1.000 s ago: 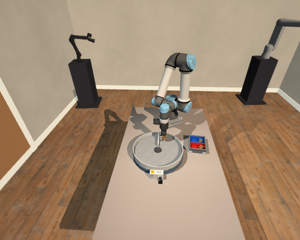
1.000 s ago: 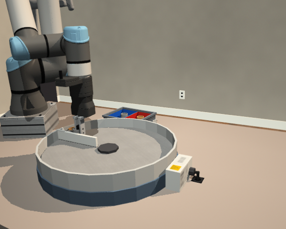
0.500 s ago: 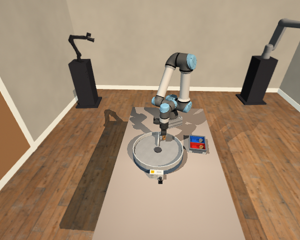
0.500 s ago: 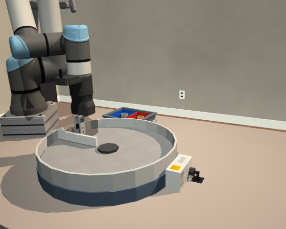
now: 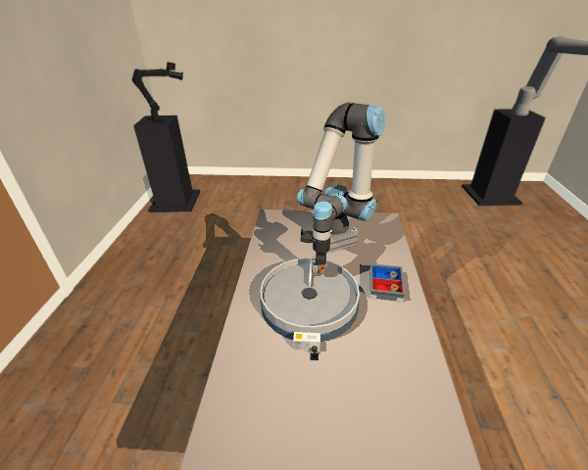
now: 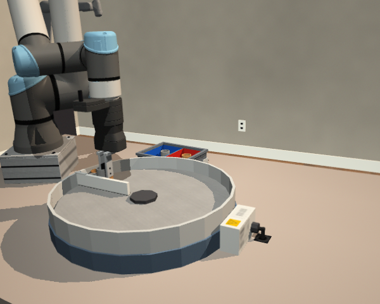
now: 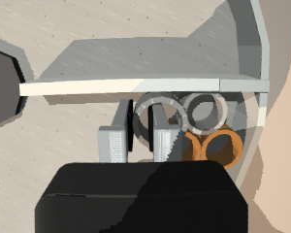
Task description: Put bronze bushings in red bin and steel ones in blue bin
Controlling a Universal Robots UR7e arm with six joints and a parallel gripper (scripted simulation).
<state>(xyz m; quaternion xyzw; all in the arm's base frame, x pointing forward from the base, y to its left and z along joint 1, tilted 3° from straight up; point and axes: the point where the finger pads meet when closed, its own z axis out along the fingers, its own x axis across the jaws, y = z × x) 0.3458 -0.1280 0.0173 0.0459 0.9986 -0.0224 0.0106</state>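
Observation:
My gripper (image 5: pixel 318 268) (image 6: pixel 105 170) (image 7: pixel 141 116) is low over the back of the turntable (image 5: pixel 294 308) (image 6: pixel 170 209). It is shut on the wall of a steel bushing (image 7: pixel 160 95), one finger in its bore, one outside. Another steel bushing (image 7: pixel 225 112) is right beside it in the wrist view. Two bronze bushings show below them there, one whole (image 7: pixel 241 147) and one partly hidden (image 7: pixel 196 143). The blue bin (image 5: pixel 379 271) (image 6: pixel 154 151) holds a steel bushing (image 5: pixel 393 275) (image 6: pixel 164 152); the red bin (image 5: pixel 379 284) (image 6: pixel 192 151) holds a bronze bushing (image 5: pixel 394 287) (image 6: pixel 185 154).
A white bar (image 5: pixel 311 277) (image 6: pixel 101 183) (image 7: pixel 112 87) stands across the turntable close to the fingers, reaching toward the dark hub (image 5: pixel 309 293) (image 6: pixel 144 196) (image 7: pixel 4 87). A raised rim surrounds the turntable. A white box (image 5: pixel 307 340) (image 6: pixel 229 237) stands at its front.

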